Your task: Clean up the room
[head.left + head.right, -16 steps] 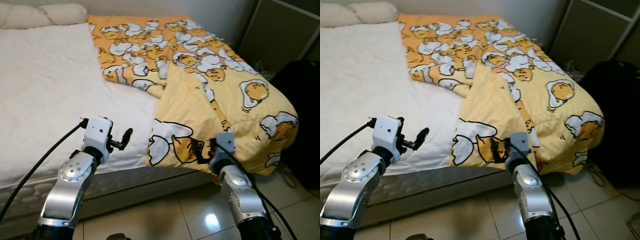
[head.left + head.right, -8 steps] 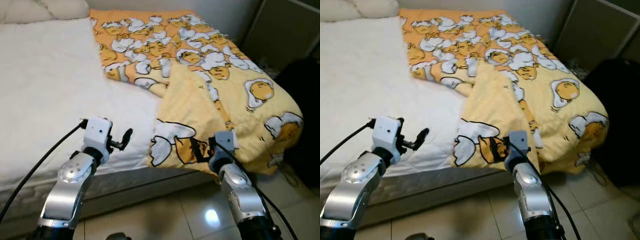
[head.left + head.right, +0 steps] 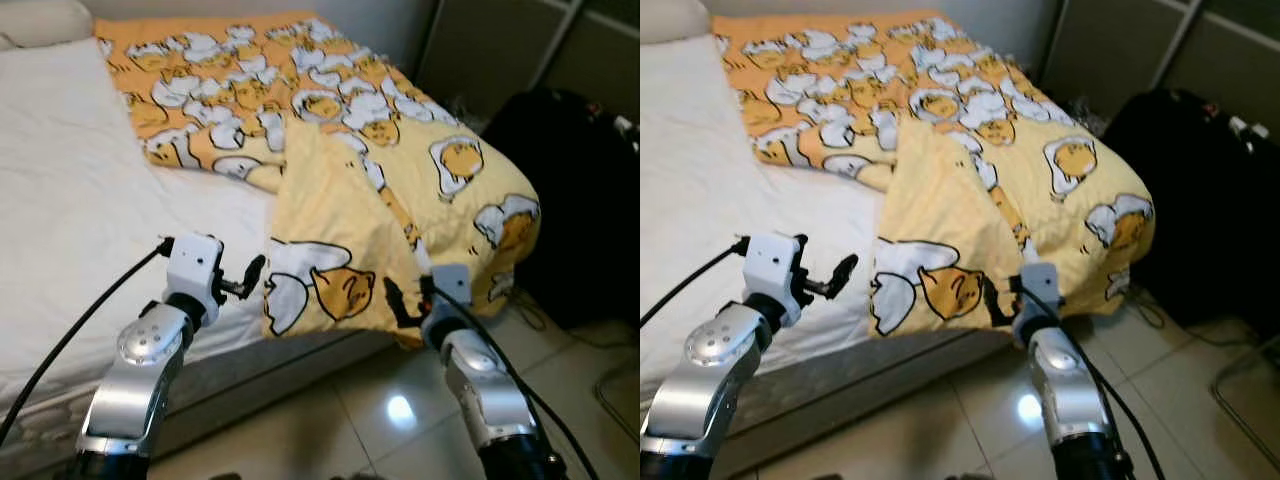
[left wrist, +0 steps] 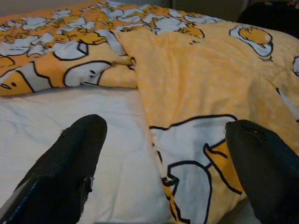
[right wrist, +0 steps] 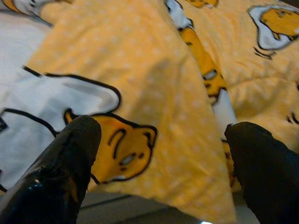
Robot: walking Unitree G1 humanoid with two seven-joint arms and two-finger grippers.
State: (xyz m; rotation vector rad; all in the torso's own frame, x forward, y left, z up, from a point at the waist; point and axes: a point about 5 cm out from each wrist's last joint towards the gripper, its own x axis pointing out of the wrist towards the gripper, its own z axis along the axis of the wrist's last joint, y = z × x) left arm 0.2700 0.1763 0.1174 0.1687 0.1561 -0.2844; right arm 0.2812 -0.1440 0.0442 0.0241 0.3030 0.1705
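Both end effectors, left (image 3: 243, 283) and right (image 3: 407, 301), were spread; at twelve o'clock the quilt (image 3: 400, 190) overhung, and we risked dragging it off the bed (image 3: 70, 200).

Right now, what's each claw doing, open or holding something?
Left claw: open, holding nothing, at the duvet edge.
Right claw: open, holding nothing.

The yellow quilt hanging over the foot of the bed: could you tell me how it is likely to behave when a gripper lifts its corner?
The quilt will probably drape limply, since it already lies folded and creased. Its puffy look suggests it is light but bulky, so it may drag along the white sheet.
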